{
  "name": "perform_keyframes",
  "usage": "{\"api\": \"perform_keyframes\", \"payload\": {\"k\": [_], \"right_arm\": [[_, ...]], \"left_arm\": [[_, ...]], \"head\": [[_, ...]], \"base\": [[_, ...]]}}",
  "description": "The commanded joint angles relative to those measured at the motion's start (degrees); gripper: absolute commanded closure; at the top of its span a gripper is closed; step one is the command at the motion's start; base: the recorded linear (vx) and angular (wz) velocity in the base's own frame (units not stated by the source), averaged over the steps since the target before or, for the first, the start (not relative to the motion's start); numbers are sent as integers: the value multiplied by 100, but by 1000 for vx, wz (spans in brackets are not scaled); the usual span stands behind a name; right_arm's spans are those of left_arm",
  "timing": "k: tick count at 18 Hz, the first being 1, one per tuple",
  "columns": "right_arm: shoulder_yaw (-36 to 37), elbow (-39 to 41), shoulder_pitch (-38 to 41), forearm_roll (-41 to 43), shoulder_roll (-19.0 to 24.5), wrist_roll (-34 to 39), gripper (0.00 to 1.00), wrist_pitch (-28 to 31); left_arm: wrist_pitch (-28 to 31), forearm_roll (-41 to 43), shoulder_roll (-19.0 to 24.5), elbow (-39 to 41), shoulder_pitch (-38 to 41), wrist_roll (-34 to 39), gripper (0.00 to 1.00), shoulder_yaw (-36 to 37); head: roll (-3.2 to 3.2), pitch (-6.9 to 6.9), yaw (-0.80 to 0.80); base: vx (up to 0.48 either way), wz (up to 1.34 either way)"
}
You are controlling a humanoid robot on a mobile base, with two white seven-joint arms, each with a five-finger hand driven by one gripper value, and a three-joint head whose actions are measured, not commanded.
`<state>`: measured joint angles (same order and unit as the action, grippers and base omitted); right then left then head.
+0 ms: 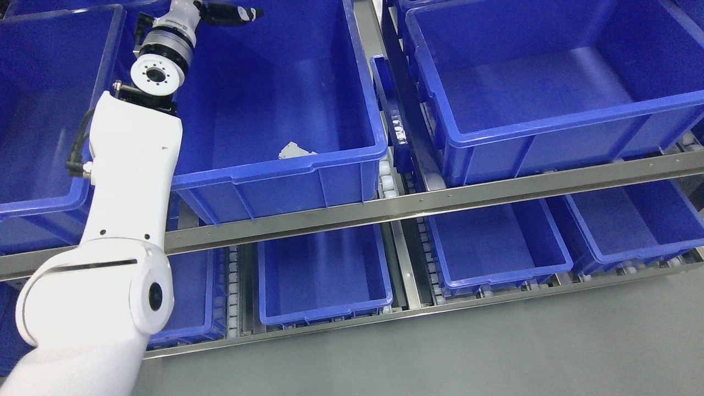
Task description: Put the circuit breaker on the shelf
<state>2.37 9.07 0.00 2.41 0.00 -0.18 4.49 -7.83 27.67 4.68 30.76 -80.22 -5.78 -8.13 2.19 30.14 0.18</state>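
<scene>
A small pale grey circuit breaker lies on the floor of the middle blue bin on the upper shelf level, close to the bin's front wall. My left arm rises from the lower left over the bin's left side. Its hand is at the top edge of the view, above the back of the same bin and well apart from the breaker. The dark fingers stretch out to the right with nothing in them, and part of the hand is cut off by the frame. My right arm is out of view.
Large blue bins stand left and right of the middle one. A metal shelf rail runs along the front. Smaller blue bins sit on the lower level, above the grey floor.
</scene>
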Motion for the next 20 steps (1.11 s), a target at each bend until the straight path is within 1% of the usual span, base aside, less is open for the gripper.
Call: {"api": "perform_keyframes", "payload": {"k": [1,3,4,6,7,10,13,20], "right_arm": [[0,-2,96,-3,-100,0,0,-177],[0,-2,96,5,-100,0,0,-177],[0,-2,96,-3,-100,0,0,-177],[0,7,96,-3,-100,0,0,-177],[0,-2,96,5,-100,0,0,-177],[0,-2,96,-3,-100,0,0,-177],[0,-2,96,5,-100,0,0,-177],[0,7,96,5,-100,0,0,-177]], "left_arm": [[333,-737,-368,2807,1128,130,0,-2043],[598,-807,-368,3854,1700,112,0,-2009],[599,-825,-368,4224,1920,121,0,-1878],[608,-834,-368,4691,2246,156,0,-1352],[625,-834,-368,4903,2422,165,0,-1219],[599,-834,-368,5465,3195,305,0,-1182],[599,-886,-368,5774,3469,306,0,-1138],[625,-1001,-368,5880,3750,306,0,-883]], "head": [[0,0,0],[0,0,0],[0,0,0],[0,0,0],[0,0,0],[0,0,0],[0,0,0],[0,0,0]], "base": [[0,0],[0,0],[0,0],[0,0],[0,0],[0,0],[0,0],[0,0]]}}
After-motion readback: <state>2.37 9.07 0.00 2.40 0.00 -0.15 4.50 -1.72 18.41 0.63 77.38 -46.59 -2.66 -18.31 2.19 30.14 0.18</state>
